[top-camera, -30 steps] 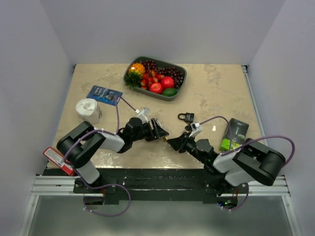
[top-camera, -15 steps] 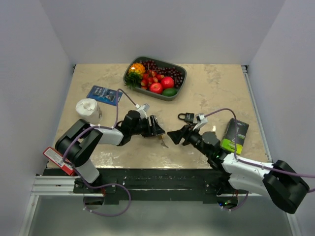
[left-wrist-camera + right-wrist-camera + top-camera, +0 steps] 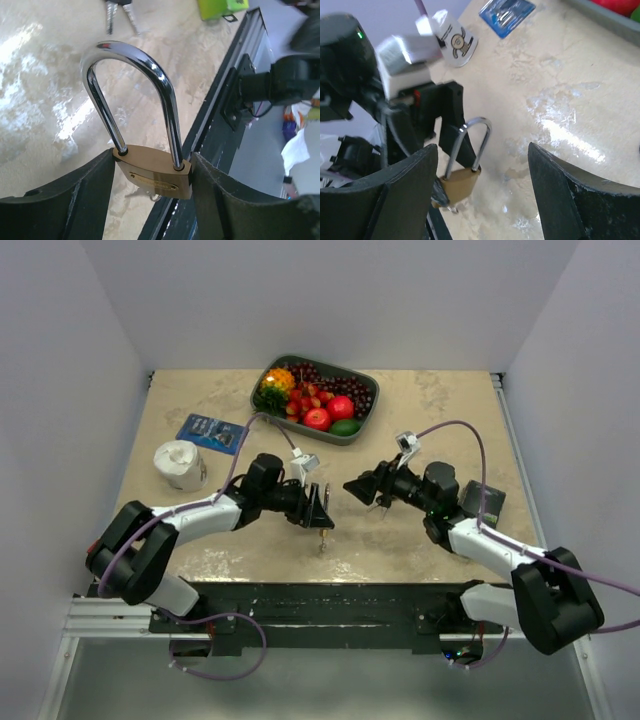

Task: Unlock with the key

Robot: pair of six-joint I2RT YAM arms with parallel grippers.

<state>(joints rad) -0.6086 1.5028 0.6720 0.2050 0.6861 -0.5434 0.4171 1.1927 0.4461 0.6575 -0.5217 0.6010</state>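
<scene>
**Item: padlock held, key turn pending**

- Padlock: brass, clamped by its body in the left gripper, above the table's near edge. Shackle seated, so judged locked.
- Right gripper: jaws wide, empty, facing the padlock, apart from it.
- Key: apparently hanging under the body.
- Next: right fingers must pinch the key and twist.
- Unclear: keyhole hidden, key small and blurred.

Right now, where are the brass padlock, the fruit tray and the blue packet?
brass padlock [image 3: 152, 173], left wrist view, its body
fruit tray [image 3: 374, 395], top view, right rim
blue packet [image 3: 212, 432], top view, middle
</scene>
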